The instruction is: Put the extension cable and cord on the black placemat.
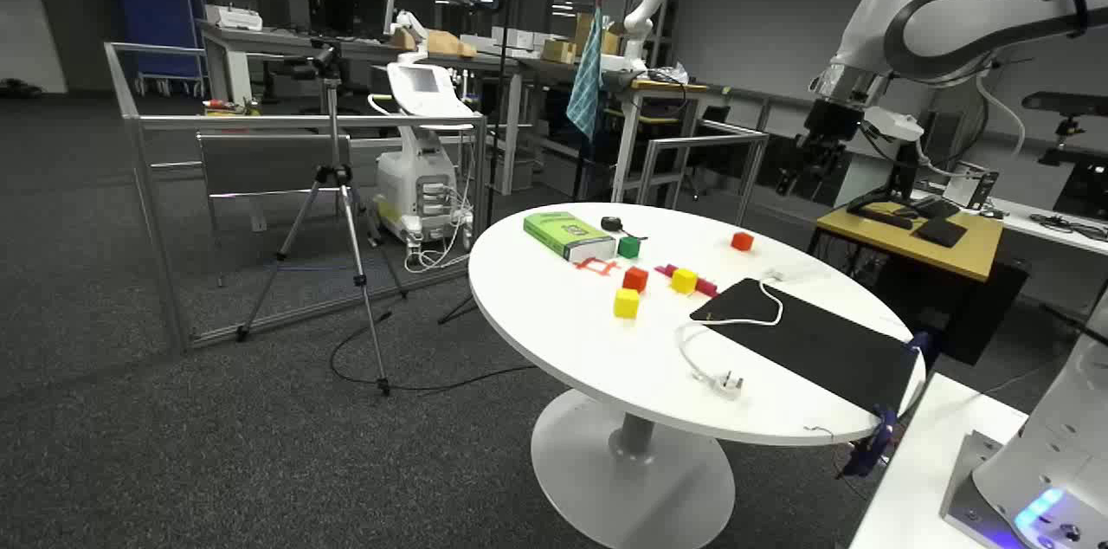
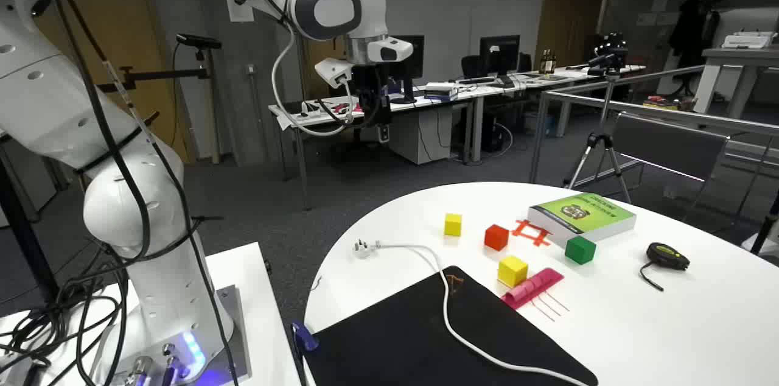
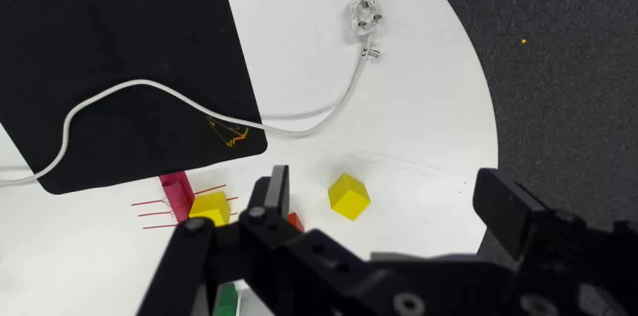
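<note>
The black placemat (image 1: 818, 345) lies flat on the round white table; it also shows in an exterior view (image 2: 389, 337) and the wrist view (image 3: 124, 32). The white cable (image 1: 736, 322) runs in a loose curve across one end of the mat, also visible in the wrist view (image 3: 144, 81) and an exterior view (image 2: 446, 307). Its white plug (image 3: 365, 14) rests on bare table beside the mat, near the rim. Its other end (image 1: 773, 274) lies off the mat's opposite side. My gripper (image 3: 381, 176) is open and empty, high above the table.
Yellow blocks (image 3: 349, 196) (image 1: 684, 280), red blocks (image 1: 635, 279) (image 1: 742, 241) and a green block (image 1: 629, 247) stand on the table. A green book (image 1: 567, 235), a tape measure (image 2: 667, 256) and a pink strip (image 2: 535, 287) lie there too. A blue clamp (image 2: 304, 336) grips the table's edge.
</note>
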`<state>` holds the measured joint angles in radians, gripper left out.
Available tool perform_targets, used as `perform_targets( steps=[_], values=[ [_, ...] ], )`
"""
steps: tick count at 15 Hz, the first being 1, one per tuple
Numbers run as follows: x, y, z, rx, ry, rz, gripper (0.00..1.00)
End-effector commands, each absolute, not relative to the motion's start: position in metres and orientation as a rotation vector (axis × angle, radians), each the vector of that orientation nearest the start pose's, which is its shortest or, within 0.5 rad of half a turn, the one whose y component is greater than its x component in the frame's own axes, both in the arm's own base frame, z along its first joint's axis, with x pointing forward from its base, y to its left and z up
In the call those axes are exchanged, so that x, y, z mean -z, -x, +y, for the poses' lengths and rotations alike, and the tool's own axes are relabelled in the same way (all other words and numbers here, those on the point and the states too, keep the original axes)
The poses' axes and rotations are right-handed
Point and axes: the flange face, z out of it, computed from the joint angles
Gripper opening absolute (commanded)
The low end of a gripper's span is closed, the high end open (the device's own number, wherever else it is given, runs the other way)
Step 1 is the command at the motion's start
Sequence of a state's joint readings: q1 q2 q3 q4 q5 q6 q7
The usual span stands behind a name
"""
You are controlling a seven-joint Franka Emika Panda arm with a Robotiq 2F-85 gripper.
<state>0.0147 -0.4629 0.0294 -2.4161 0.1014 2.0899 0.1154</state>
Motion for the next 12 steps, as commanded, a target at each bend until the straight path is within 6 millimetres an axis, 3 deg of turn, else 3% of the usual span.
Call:
perform_targets(
  steps=[1, 10, 12],
  values=[
    [-0.492, -0.421, 0.024, 0.196, 3.042, 0.179, 1.00],
    [-0.492, -0.421, 0.024, 0.196, 3.042, 0.179, 1.00],
    [-0.498, -0.434, 0.006, 0.244, 3.046, 0.120, 1.00]
  ],
)
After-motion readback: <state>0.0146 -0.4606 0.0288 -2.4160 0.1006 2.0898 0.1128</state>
